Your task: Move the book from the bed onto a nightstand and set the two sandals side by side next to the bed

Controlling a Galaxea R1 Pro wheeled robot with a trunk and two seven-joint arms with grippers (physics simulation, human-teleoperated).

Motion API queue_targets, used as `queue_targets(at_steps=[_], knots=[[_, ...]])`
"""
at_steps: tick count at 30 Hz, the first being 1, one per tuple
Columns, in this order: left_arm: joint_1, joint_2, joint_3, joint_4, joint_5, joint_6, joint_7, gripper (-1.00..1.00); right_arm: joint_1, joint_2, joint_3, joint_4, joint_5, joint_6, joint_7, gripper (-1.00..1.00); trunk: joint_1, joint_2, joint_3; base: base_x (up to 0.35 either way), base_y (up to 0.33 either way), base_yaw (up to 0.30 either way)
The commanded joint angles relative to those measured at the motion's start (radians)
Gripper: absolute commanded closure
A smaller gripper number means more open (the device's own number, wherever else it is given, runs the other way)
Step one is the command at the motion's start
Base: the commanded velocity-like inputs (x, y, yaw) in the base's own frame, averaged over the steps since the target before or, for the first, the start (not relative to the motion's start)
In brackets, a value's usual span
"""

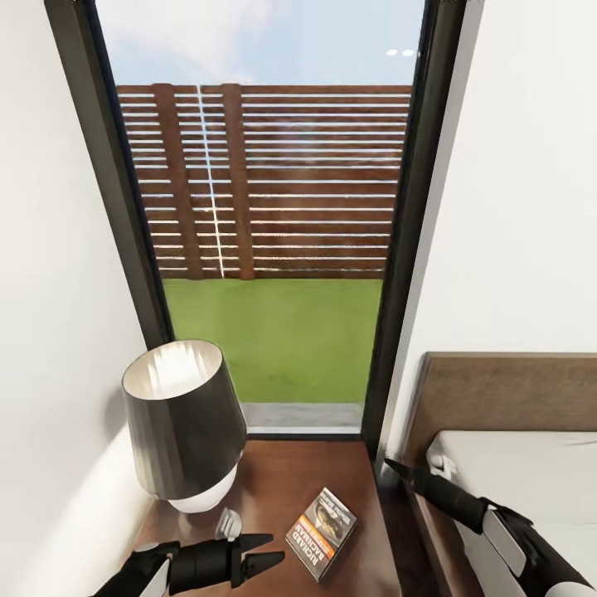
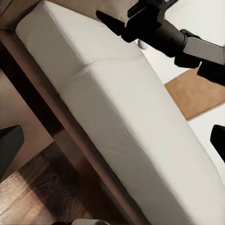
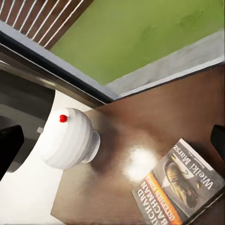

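We find the book (image 1: pixel 321 531) flat on the nightstand (image 1: pixel 274 473), just beside the left gripper (image 1: pixel 264 553), whose jaws are spread and empty. The right gripper (image 1: pixel 396 469) hangs by the bed (image 1: pixel 531 473); its jaws appear parted, though we cannot tell.

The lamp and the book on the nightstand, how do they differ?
The lamp stands upright and tall; the book lies flat and thin. The lamp has a dark shade over a white ribbed base; the book has a dark cover with an orange band. Both rest on the nightstand, apart from each other.

The lamp (image 1: pixel 184 424) crowds the nightstand (image 1: pixel 274 473) top's left; beside the book (image 1: pixel 322 531) seems open.
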Motion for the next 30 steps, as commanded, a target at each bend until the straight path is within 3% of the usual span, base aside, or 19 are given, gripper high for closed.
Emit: queue_targets(at_steps=[1, 7, 9, 12, 14, 18, 22, 27, 30], knots=[[-0.001, 0.001, -0.005, 0.001, 0.011, 0.010, 0.000, -1.00, -0.001, -0.001, 0.000, 0.009, -0.009, 0.006, 0.002, -1.00, 0.000, -0.001, -0.001, 0.000, 0.000, 0.000], [-0.001, 0.001, -0.005, 0.004, 0.011, 0.000, 0.000, -1.00, -0.001, -0.002, 0.000, 0.025, -0.009, -0.019, 0.003, -1.00, 0.000, -0.001, -0.001, 0.000, 0.000, 0.000], [-0.001, 0.001, -0.003, 0.021, 0.011, -0.002, 0.015, -1.00, -0.001, -0.002, 0.000, 0.054, -0.008, -0.069, 0.004, -1.00, 0.000, -0.001, -0.001, 0.000, 0.000, 0.000], [-0.001, 0.001, -0.004, 0.040, 0.010, -0.017, 0.089, -1.00, 0.003, -0.002, 0.000, 0.164, 0.017, -0.210, 0.004, -1.00, -0.004, 0.006, 0.002, 0.000, 0.000, 0.000], [-0.001, -0.002, -0.004, 0.046, 0.010, -0.041, 0.126, -1.00, 0.005, -0.002, 0.000, 0.249, 0.064, -0.291, 0.004, -1.00, -0.012, 0.020, 0.008, 0.000, 0.000, 0.000], [-0.001, -0.011, -0.005, 0.057, 0.011, -0.067, 0.154, -1.00, 0.006, -0.002, 0.000, 0.377, 0.140, -0.368, 0.005, -1.00, -0.027, 0.048, 0.021, 0.000, 0.000, 0.000], [-0.001, -0.011, -0.003, 0.105, 0.011, -0.120, 0.160, -1.00, 0.006, -0.002, 0.000, 0.476, 0.155, -0.450, 0.005, -1.00, -0.042, 0.076, 0.033, 0.000, 0.000, 0.000], [-0.001, -0.011, 0.000, 0.215, 0.011, -0.249, 0.161, -1.00, 0.006, -0.002, 0.000, 0.599, 0.157, -0.713, 0.022, -1.00, -0.061, 0.111, 0.049, 0.000, 0.000, 0.000], [-0.001, -0.010, 0.000, 0.305, 0.011, -0.300, 0.167, -1.00, 0.013, -0.001, 0.000, 0.619, 0.157, -0.800, 0.024, -1.00, -0.073, 0.132, 0.059, 0.000, 0.000, 0.000]])
